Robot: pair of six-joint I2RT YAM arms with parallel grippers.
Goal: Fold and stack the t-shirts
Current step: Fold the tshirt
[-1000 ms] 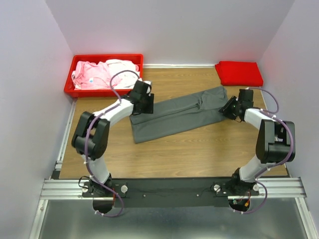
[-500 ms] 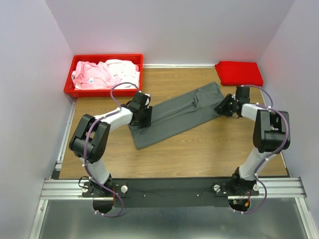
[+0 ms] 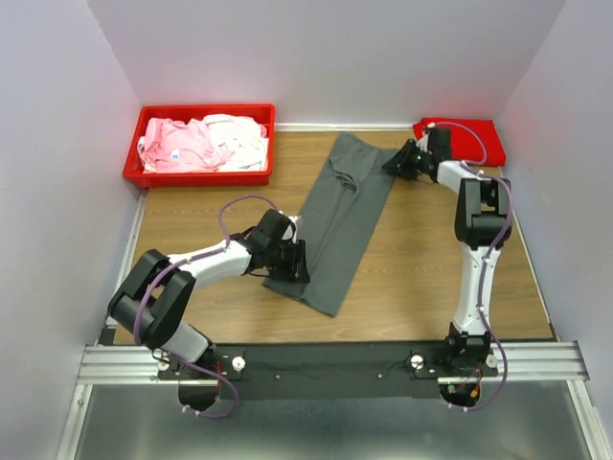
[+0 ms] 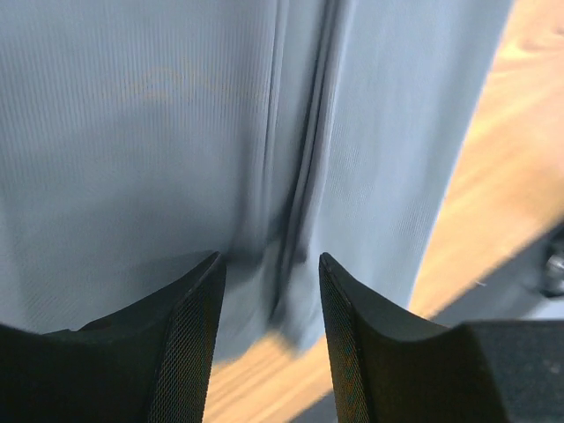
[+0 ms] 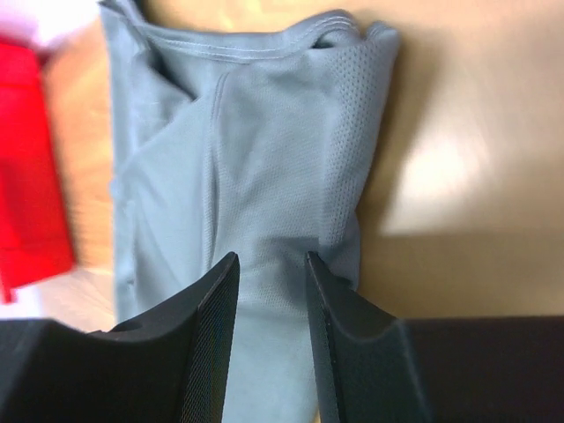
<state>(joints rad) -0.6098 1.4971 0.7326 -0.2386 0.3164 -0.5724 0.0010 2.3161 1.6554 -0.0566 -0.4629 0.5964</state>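
Grey t-shirt (image 3: 340, 216): narrow folded strip, centre of table (image 3: 412, 278), 12 to 6 o'clock.
Your left gripper (image 3: 292, 261): half-closed, pressing on its 7 o'clock end.
Your right gripper (image 3: 395, 161): pressing on the collar end.
Around: red t-shirt (image 3: 479, 144) 2 o'clock; bin (image 3: 196, 176) 10.

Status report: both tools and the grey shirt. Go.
Left tool pressing on dark grey t-shirt, near end; right tool on collar end. Shirt folded long, flat on table. Red t-shirt beside right tool.
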